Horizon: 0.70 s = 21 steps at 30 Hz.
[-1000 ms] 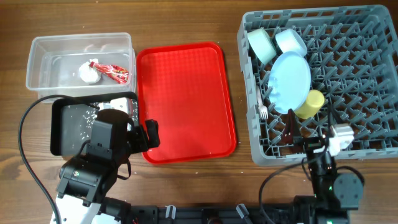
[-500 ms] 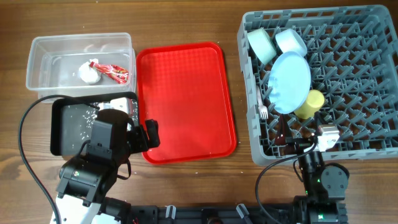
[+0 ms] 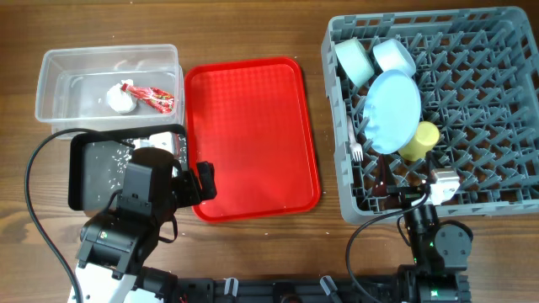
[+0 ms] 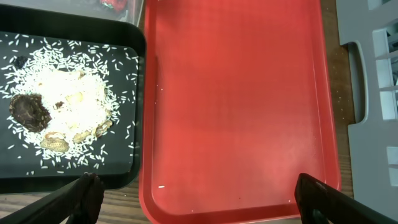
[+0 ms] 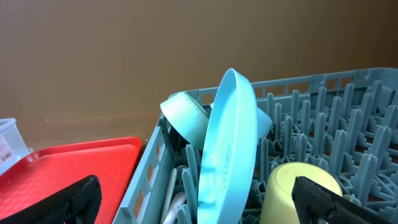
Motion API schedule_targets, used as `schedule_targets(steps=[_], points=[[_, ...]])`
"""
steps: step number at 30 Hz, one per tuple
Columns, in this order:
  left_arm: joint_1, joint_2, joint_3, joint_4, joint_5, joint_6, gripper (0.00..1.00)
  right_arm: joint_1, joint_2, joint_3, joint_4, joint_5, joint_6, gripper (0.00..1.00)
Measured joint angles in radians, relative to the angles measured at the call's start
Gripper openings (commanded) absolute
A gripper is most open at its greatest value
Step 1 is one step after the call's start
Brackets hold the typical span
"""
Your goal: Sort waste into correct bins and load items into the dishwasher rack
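The clear tub [image 3: 50, 84] holds the red wrapper [image 3: 156, 98] and the white tissue ball [image 3: 120, 99]. The black tray [image 3: 80, 181] holds rice scraps [image 4: 62, 106]. The grey rack [image 3: 497, 126] holds the mint bowl [image 3: 354, 61], blue bowl [image 3: 393, 55], blue plate [image 3: 392, 109] on edge, yellow cup [image 3: 419, 140] and a white fork [image 3: 354, 143]. My left gripper [image 4: 199, 202] is open and empty over the near edge of the red serving tray [image 4: 236, 93]. My right gripper [image 5: 199, 202] is open and empty at the rack's near left side, facing the plate [image 5: 227, 143] and cup [image 5: 298, 186].
The red serving tray [image 3: 253, 135] lies bare between the bins and the rack. The left arm's body covers the black tray's near right corner in the overhead view. A white utensil handle [image 5: 177, 199] stands by the rack wall; it belongs to a fork.
The right arm has moved down and slightly left, then held still. The left arm has not moved.
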Motion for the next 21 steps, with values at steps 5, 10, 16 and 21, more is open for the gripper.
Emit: schedule_targets(steps=[5, 10, 16, 21], points=[[0.003, -0.088, -0.091, 0.132, -0.01, 0.057, 1.0, 0.0, 0.0, 0.0, 0.0, 0.0, 0.0, 1.0], [0.14, -0.447, -0.505, 0.614, 0.035, 0.115, 1.0, 0.0, 0.0, 0.0, 0.001, 0.0, 0.0, 1.0], [0.237, -0.723, -0.748, 0.825, 0.08, 0.206, 1.0, 0.0, 0.0, 0.0, 0.0, 0.0, 0.0, 1.0], [0.238, -0.793, -0.764, 0.789, 0.079, 0.267, 1.0, 0.0, 0.0, 0.0, 0.0, 0.0, 0.0, 1.0]])
